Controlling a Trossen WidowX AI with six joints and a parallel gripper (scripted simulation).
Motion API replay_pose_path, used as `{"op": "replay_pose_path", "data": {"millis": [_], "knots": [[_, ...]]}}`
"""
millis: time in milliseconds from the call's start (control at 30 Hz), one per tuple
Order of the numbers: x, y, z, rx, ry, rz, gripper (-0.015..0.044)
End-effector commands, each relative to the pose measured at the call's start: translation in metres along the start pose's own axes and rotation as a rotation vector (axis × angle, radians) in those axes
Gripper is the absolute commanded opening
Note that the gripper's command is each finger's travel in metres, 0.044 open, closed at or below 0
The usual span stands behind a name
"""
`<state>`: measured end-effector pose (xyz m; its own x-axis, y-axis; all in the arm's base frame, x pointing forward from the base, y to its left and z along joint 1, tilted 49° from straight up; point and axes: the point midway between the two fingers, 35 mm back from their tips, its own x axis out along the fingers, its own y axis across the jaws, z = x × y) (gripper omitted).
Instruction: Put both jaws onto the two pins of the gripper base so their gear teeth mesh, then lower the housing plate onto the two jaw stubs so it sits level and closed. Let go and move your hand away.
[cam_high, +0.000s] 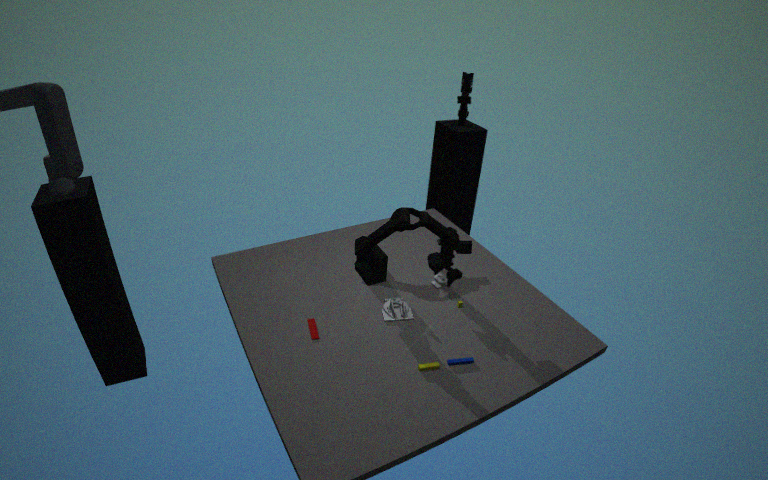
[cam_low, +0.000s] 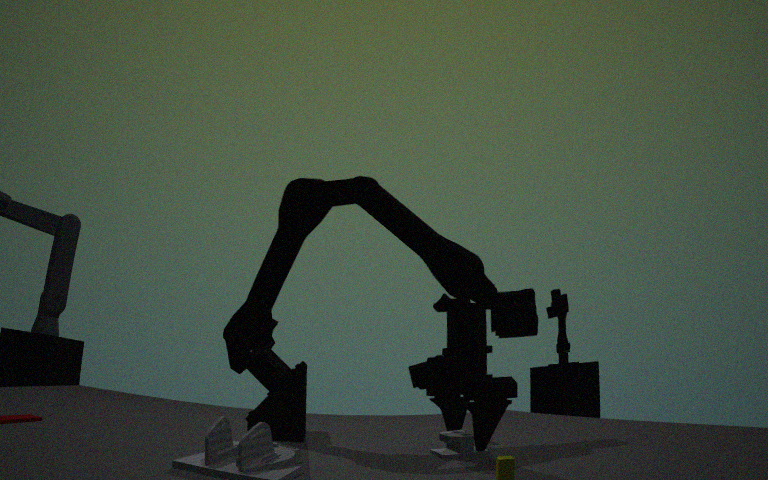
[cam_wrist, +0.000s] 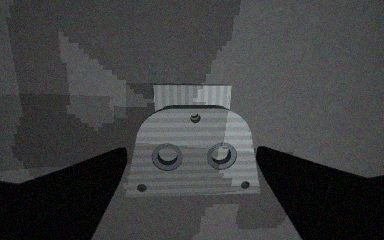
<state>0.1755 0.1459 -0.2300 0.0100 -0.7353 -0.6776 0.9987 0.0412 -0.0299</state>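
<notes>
The pale housing plate (cam_high: 438, 278) (cam_low: 452, 435) (cam_wrist: 192, 177) is D-shaped, with two collared holes and three small holes. It lies above a pale rectangular piece (cam_wrist: 170, 97) (cam_low: 443, 452) that shows past its rounded edge. My gripper (cam_high: 445, 276) (cam_low: 467, 440) (cam_wrist: 193, 153) is open, pointing down, with one black finger on each side of the plate and nothing gripped. The white gripper base (cam_high: 397, 319) (cam_low: 189, 461) lies apart, nearer the arm's foot. Two upright pointed jaws (cam_low: 219, 444) (cam_low: 254, 450) stand on it, side by side. Their pins and gear teeth cannot be made out.
A small yellow block (cam_high: 459, 303) (cam_low: 505, 468) stands near the gripper. A yellow bar (cam_high: 428, 366) and a blue bar (cam_high: 460, 361) lie toward the front, and a red bar (cam_high: 313, 328) (cam_low: 19, 418) lies left. Two other arms stand on black pedestals (cam_high: 90, 283) (cam_high: 456, 175) off the table.
</notes>
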Motion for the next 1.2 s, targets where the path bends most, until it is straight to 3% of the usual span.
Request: {"op": "replay_pose_path", "data": {"millis": [0, 467, 900, 1167], "knots": [[0.0007, 0.0002, 0.0002, -0.006, -0.002, 0.003, 0.044], [0.0014, 0.0002, 0.0002, -0.006, -0.002, 0.003, 0.044], [0.0007, 0.0, 0.0, 0.0, 0.0, 0.0, 0.0353], [0.0007, 0.0, 0.0, 0.0, 0.0, 0.0, 0.0351]]}}
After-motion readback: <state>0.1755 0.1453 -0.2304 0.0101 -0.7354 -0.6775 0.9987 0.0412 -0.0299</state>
